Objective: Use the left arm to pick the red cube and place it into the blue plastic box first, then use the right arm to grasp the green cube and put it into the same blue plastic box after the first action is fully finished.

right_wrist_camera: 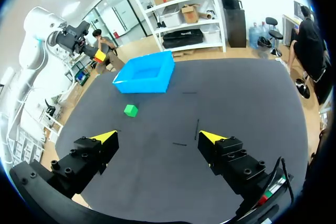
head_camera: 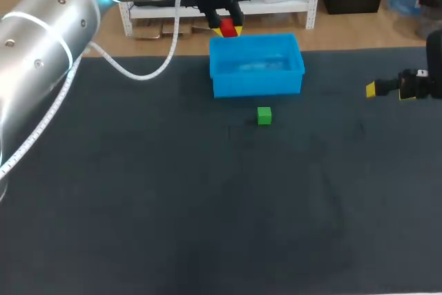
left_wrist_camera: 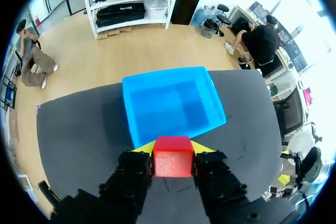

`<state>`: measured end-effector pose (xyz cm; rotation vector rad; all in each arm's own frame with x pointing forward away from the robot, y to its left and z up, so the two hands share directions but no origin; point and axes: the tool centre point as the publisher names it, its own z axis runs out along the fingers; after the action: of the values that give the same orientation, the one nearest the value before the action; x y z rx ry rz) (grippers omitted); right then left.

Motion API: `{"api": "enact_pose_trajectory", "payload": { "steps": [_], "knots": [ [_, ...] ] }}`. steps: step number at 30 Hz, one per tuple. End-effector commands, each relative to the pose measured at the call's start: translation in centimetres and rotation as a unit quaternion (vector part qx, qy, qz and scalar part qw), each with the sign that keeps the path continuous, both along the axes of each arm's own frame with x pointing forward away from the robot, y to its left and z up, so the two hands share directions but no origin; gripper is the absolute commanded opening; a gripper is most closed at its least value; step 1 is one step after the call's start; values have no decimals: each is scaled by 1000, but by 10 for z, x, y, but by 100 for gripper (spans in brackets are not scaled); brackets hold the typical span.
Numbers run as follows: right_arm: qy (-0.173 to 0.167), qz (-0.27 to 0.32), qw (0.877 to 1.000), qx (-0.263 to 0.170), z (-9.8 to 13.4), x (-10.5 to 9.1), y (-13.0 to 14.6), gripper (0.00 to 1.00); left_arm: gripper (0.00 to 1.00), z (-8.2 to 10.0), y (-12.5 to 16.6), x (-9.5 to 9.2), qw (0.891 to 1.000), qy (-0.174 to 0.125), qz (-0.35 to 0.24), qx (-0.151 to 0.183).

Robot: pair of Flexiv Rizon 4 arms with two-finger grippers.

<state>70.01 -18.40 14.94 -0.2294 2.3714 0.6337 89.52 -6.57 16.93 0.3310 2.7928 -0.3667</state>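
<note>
My left gripper (head_camera: pixel 228 29) is shut on the red cube (head_camera: pixel 226 26), held in the air above the far left part of the blue plastic box (head_camera: pixel 256 64). In the left wrist view the red cube (left_wrist_camera: pixel 172 156) sits squeezed between both yellow-tipped fingers, with the blue box (left_wrist_camera: pixel 172 103) just ahead and below, nothing inside it. The green cube (head_camera: pixel 264 115) rests on the dark table just in front of the box. My right gripper (head_camera: pixel 387 88) hangs at the right side, open with nothing in it (right_wrist_camera: pixel 157 137); the green cube (right_wrist_camera: pixel 130 110) and the box (right_wrist_camera: pixel 144 77) lie to the left of it.
The dark table mat (head_camera: pixel 207 205) stretches wide in front of the box and the green cube. My left arm (head_camera: pixel 48 39) crosses the table's far left corner, its white cable (head_camera: pixel 138 70) hanging above the mat.
</note>
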Motion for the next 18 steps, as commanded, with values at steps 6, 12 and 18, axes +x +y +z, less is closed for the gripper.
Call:
{"api": "enact_pose_trajectory", "payload": {
  "steps": [6,12,18],
  "knots": [
    [0,0,1000,0,0,0,0,100,0,-3,-11,14,1000,-6,-6,-12],
    [0,0,1000,0,0,0,0,100,0,-8,-16,20,1000,-9,-7,-16],
    [0,0,1000,0,0,0,0,100,0,-18,-19,27,1000,-12,-9,-15]
  ]
}}
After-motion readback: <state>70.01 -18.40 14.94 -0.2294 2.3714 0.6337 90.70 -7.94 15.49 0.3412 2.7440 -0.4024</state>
